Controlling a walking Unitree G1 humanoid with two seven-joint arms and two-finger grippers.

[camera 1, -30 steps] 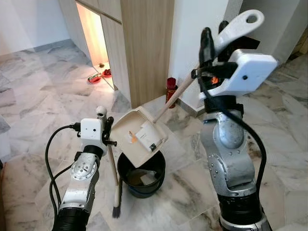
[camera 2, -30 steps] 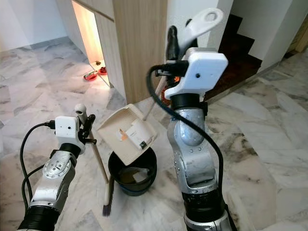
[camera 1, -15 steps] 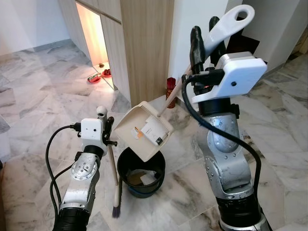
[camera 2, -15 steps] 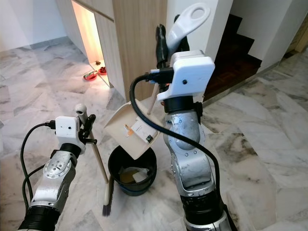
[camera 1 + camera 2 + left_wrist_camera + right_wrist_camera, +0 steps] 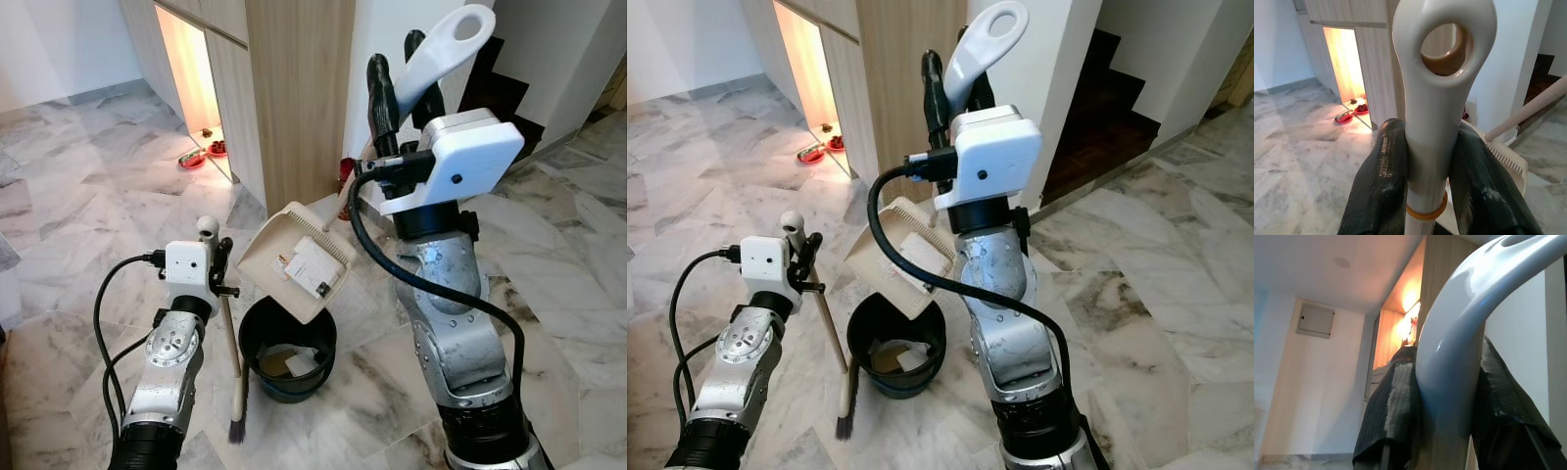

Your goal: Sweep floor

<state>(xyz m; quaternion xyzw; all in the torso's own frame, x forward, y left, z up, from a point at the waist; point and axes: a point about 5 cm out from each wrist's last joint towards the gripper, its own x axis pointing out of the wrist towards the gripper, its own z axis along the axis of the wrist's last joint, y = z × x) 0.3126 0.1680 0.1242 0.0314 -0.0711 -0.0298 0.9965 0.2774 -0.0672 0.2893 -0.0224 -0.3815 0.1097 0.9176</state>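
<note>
My right gripper [image 5: 402, 70] is clenched on the white handle of the dustpan [image 5: 296, 262], held high by my head. The wooden shaft slopes down from it to the pan, which hangs tilted, mouth downward, directly above the black bin [image 5: 287, 347]. A white scrap with a dark patch and a small orange fragment lie against the pan's inner face, apparently not yet fallen. The bin stands on the marble floor [image 5: 78, 225] just in front of me, with paper and brownish debris already in its bottom.

My left gripper [image 5: 214, 262] is clamped on the top of the broom [image 5: 233, 357]. The broom stands near upright just beside the bin's left rim, bristles resting on the floor.

Judgement: the step in hand is emptying the pan into the bin. To do it well I should keep the pan's lip inside the line of the bin's rim, steepen the tilt gradually and give a light shake so the clinging scrap slides off. A hurried tip risks debris falling past the rim onto the floor. The broom should be kept steady and clear of the bin.
</note>
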